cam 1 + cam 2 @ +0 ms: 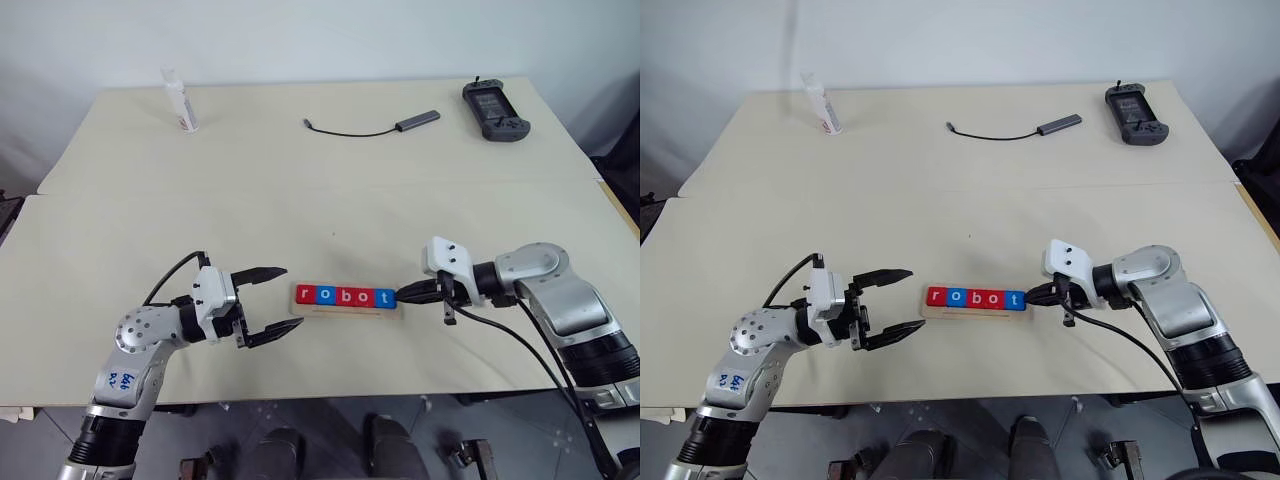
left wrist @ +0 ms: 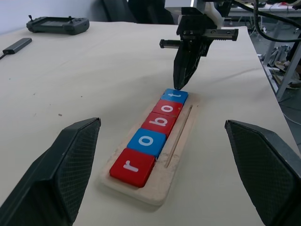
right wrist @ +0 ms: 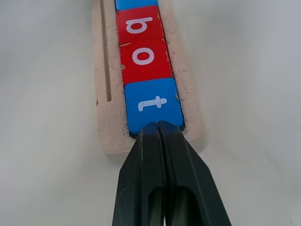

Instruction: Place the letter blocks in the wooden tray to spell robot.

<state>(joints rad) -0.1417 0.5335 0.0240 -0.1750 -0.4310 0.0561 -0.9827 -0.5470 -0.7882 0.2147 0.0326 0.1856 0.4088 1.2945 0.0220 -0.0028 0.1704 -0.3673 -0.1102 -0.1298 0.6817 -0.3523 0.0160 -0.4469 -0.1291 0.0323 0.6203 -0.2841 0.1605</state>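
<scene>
Glossy smooth plastic letter blocks (image 2: 156, 123) sit in the pale, rough-edged wooden tray (image 2: 162, 188) on a matt cream tabletop (image 1: 320, 190); gripper fingers (image 2: 61, 169) show textured black plastic.

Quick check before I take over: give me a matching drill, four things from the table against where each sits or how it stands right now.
Things:
1. left gripper
2. right gripper
3. blue t block
4. red r block

States:
A. last in the wooden tray, on the robot's right end
B. fingers spread wide, holding nothing
C. first in the tray, on the robot's left end
D. fingers pressed together, tips at the edge of the end block

Pairs: 1-B, 2-D, 3-A, 4-C
</scene>
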